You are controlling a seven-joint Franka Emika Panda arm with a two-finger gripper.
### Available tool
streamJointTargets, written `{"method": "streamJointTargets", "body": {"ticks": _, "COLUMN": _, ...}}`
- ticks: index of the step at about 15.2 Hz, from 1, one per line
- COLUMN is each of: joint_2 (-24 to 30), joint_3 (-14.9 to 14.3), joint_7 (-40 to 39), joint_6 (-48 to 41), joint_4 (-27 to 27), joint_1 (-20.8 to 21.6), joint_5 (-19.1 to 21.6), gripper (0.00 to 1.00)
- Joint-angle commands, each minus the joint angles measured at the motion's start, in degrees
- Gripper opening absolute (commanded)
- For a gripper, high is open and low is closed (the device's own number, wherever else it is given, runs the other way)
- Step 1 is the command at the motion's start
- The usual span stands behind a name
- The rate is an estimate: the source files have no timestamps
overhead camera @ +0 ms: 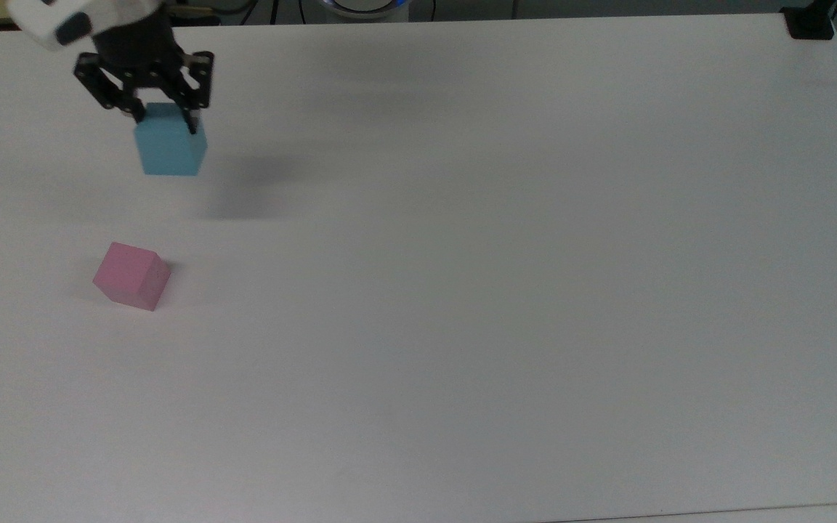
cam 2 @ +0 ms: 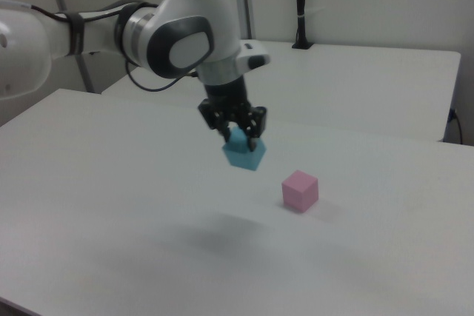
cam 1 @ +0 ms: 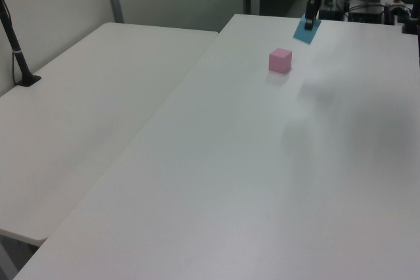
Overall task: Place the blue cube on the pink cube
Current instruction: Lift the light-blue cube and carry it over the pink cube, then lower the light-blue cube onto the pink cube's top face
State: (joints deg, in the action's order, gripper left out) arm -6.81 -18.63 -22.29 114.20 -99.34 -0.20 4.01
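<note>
Nearest you in the top view sits the pink cube (overhead camera: 131,276), flat on the white worktop (overhead camera: 506,290) and turned a little askew to its edges. Beyond it, further up the top view and slightly to the top view's right, the tool (overhead camera: 160,120) is clamped on the blue cube (overhead camera: 170,149), its two fingers pressed against opposite faces near the top. In the right view the blue cube (cam 2: 244,151) hangs well clear of the surface, with its shadow lying apart from it, so you are mid-carry.

To do this step well, keep the height you have while you travel toward the pink cube (cam 2: 300,190); you need the blue cube's underside to pass above the pink top face. The blue cube looks tipped in the fingers in the left view (cam 1: 306,30), though it is hard to be sure there, so level it if you can. Match the wrist's turn to the pink cube's skew, centre above it, then descend slowly and let go only once the faces meet.

Count: one blue cube, one pink cube, one tool.
</note>
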Motion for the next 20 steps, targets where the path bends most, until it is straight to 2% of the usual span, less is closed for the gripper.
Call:
{"method": "streamJointTargets", "body": {"ticks": 1, "joint_2": -6.2, "joint_3": -2.1, "joint_7": -2.0, "joint_6": 7.8, "joint_4": 1.4, "joint_1": -1.6, "joint_5": 2.8, "gripper": 0.14}}
{"method": "streamJointTargets", "body": {"ticks": 2, "joint_2": -8.6, "joint_3": -2.1, "joint_7": -1.7, "joint_6": 9.8, "joint_4": 1.6, "joint_1": -1.9, "joint_5": 3.0, "gripper": 0.14}}
{"method": "streamJointTargets", "body": {"ticks": 4, "joint_2": -15.6, "joint_3": -2.1, "joint_7": -1.7, "joint_6": 12.6, "joint_4": 7.1, "joint_1": -3.6, "joint_5": 7.4, "gripper": 0.14}}
{"method": "streamJointTargets", "body": {"ticks": 6, "joint_2": -19.5, "joint_3": -2.1, "joint_7": -1.8, "joint_6": 12.7, "joint_4": 11.0, "joint_1": -5.3, "joint_5": 8.6, "gripper": 0.14}}
{"method": "streamJointTargets", "body": {"ticks": 12, "joint_2": -20.0, "joint_3": -1.8, "joint_7": -1.6, "joint_6": 13.1, "joint_4": 11.4, "joint_1": -5.8, "joint_5": 9.3, "gripper": 0.14}}
{"method": "streamJointTargets", "body": {"ticks": 20, "joint_2": -20.5, "joint_3": -1.5, "joint_7": -1.9, "joint_6": 12.9, "joint_4": 12.9, "joint_1": -5.6, "joint_5": 10.9, "gripper": 0.19}}
